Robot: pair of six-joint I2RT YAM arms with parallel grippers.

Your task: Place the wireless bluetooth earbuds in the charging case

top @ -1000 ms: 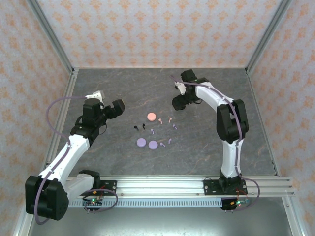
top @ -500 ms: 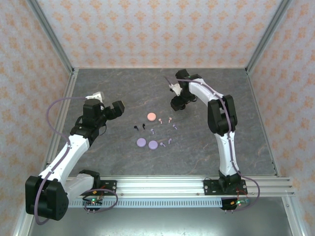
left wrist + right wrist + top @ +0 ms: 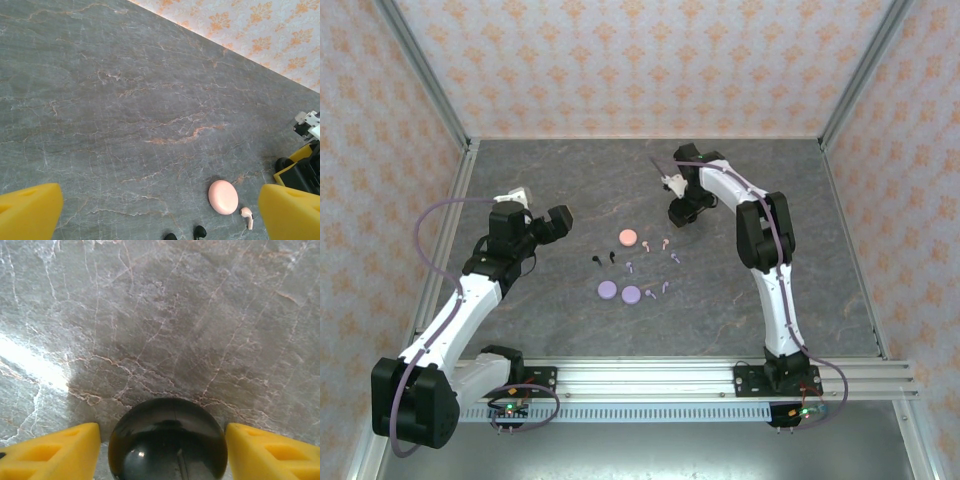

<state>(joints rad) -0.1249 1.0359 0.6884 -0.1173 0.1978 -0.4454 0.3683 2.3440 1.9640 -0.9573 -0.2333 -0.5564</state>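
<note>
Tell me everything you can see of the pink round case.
The pink case is a smooth, salmon-pink disc that looks like matte plastic, closed as far as shows. It lies flat on the grey marbled table, at the far side of the earbud cluster. A pink earbud lies just beside it, apart. Nothing but the table touches it.

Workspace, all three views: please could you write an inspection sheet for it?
Surface: grey marbled table, nothing spilled.
Job's things: pink round case, two lavender discs, black round case; black earbuds, pink earbuds, lavender earbuds lying loose on the table.
Clutter: nothing seen.
Hands: left hand open, empty; right hand has fingers flanking the black round case, grip unclear.
Cables: lavender cable loops beside the left arm.
Surroundings: patterned walls, aluminium rail at near edge.
</note>
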